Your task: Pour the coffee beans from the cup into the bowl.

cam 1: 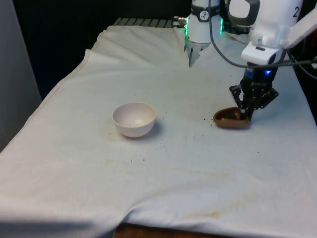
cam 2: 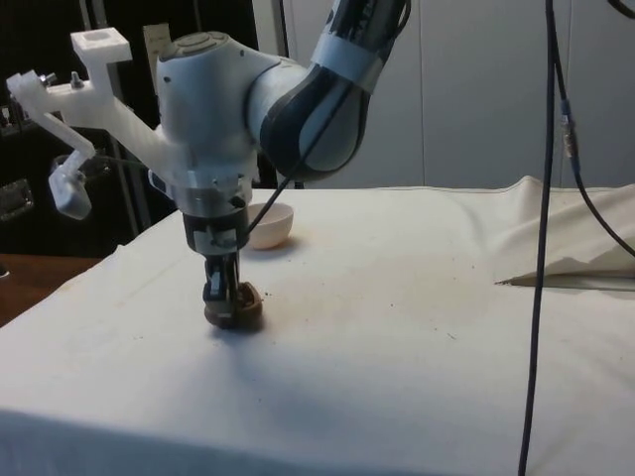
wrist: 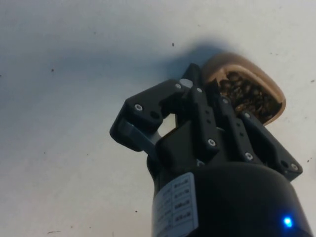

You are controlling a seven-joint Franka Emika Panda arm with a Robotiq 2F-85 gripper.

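Observation:
A brown cup stands on the white cloth at the front view's right, and the wrist view shows dark coffee beans inside the cup. My gripper points straight down at the cup's right edge, fingers shut on its rim. From the side, the gripper reaches into the cup, which rests on the cloth. In the wrist view the gripper meets the cup's near rim. A white bowl sits upright well to the cup's left, seen also as the bowl beyond the arm.
A few loose beans and crumbs dot the cloth between bowl and cup. The cloth bunches into folds at the far end. A black cable hangs down at the side view's right. The table's front edge is near.

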